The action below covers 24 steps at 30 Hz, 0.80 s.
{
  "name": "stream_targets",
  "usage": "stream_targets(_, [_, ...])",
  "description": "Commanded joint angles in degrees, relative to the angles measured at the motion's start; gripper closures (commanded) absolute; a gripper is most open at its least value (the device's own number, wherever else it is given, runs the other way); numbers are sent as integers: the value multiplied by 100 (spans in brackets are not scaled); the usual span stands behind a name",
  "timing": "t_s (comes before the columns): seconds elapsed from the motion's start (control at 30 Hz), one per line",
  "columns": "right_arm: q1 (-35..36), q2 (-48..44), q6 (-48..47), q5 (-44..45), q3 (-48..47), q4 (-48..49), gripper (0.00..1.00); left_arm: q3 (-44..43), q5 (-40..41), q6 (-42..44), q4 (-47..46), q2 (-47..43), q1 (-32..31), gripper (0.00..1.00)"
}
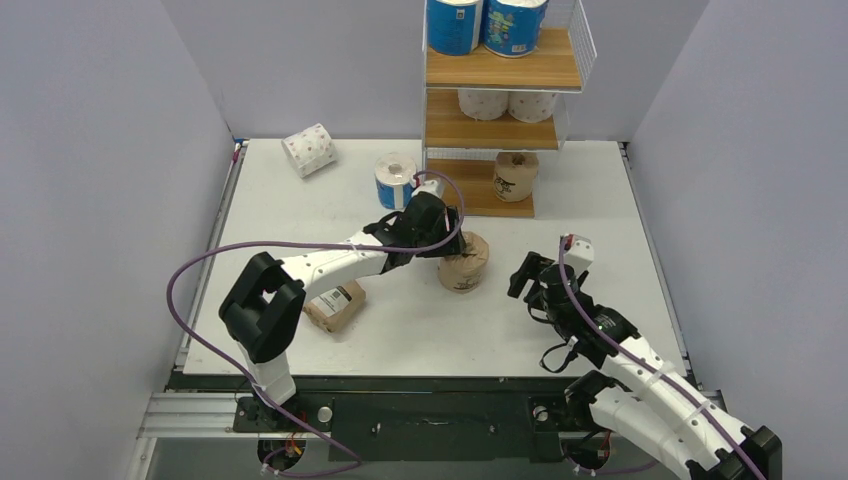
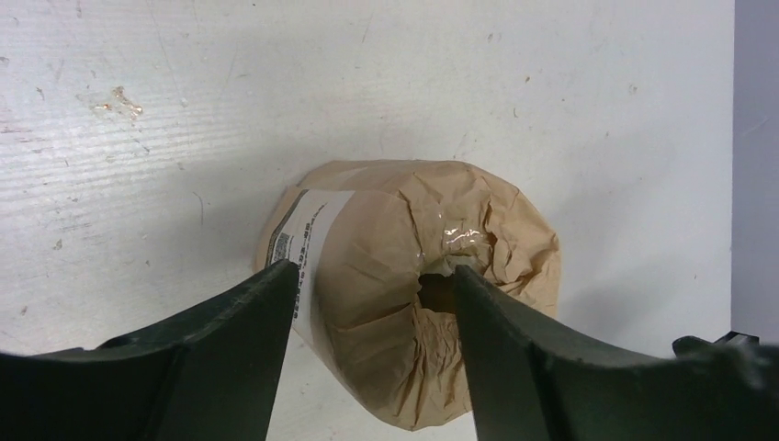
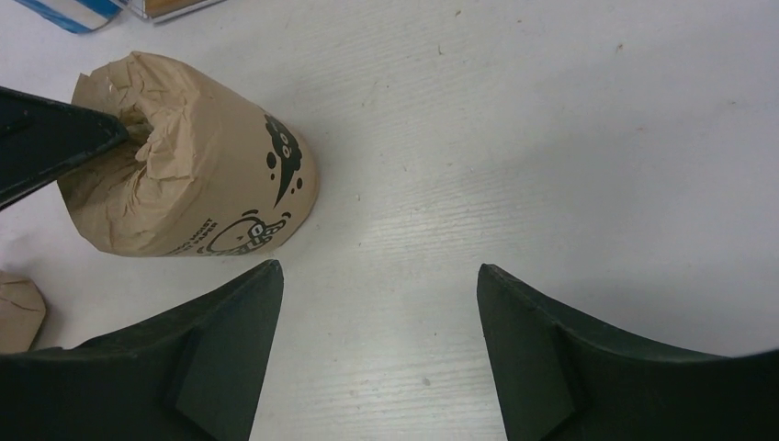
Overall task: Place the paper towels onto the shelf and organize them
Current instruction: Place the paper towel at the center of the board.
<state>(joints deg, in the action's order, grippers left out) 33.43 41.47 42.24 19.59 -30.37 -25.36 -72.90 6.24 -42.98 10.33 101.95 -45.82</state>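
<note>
A brown kraft paper towel roll [image 1: 463, 262] stands on end mid-table. My left gripper [image 1: 440, 228] is at its top. In the left wrist view this roll [image 2: 386, 248] sits between the fingers of the left gripper [image 2: 375, 266]. One finger is at the core hole, the other beside the label. The jaws are open and loose around the roll's wall. My right gripper [image 1: 530, 275] hovers to the roll's right. In the right wrist view the right gripper [image 3: 378, 266] is open over bare table, with the roll [image 3: 202, 175] up left. The shelf [image 1: 502, 70] stands at the back.
The shelf holds two blue rolls [image 1: 455, 25] on top, two white rolls [image 1: 483, 102] in the middle and a kraft roll [image 1: 516, 175] at the bottom. On the table are a dotted white roll [image 1: 309, 150], a blue roll [image 1: 396, 180] and a lying kraft roll [image 1: 336, 305].
</note>
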Motion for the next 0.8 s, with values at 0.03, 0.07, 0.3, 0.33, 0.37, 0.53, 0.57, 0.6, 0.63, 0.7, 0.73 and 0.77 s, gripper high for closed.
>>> stream_targets(0.03, [-141,378,-4,-706,-303,314,26,-304,196,23,-22,-327,-20,29])
stream_targets(0.07, [-182,444,13,-845,-356,421,25,-330,234,37,119,-440,-11,26])
stream_targets(0.3, [-965,1281,316,-2269,-675,1190,25,412,1031,65,325,-1817,143,3])
stream_targets(0.33, [-985,1375,306,-2312,-815,1208,25,713,1030,32,276,-1998,267,3])
stream_targets(0.37, [-998,1542,287,-2333,-978,1198,25,864,989,12,254,-2345,324,4])
stream_targets(0.53, [-1052,1738,-16,-2312,-1419,881,26,2051,862,71,209,-3750,817,4])
stream_targets(0.57, [-1064,1731,-59,-2316,-1513,730,26,2245,864,148,284,-4132,875,4])
stream_targets(0.6, [-1077,1724,-131,-2328,-1550,662,26,2324,876,193,333,-4307,892,4])
stream_targets(0.63, [-1081,1710,-165,-2341,-1588,554,26,2450,922,262,443,-4599,918,4])
stream_targets(0.7, [-1089,1629,-245,-2422,-1564,510,26,2637,1001,314,580,-4970,931,4])
stream_targets(0.73, [-1081,1553,-280,-2497,-1540,521,26,2700,1021,320,609,-5082,942,4])
stream_targets(0.77, [-1078,1511,-279,-2527,-1495,556,26,2825,1025,318,643,-5274,961,4])
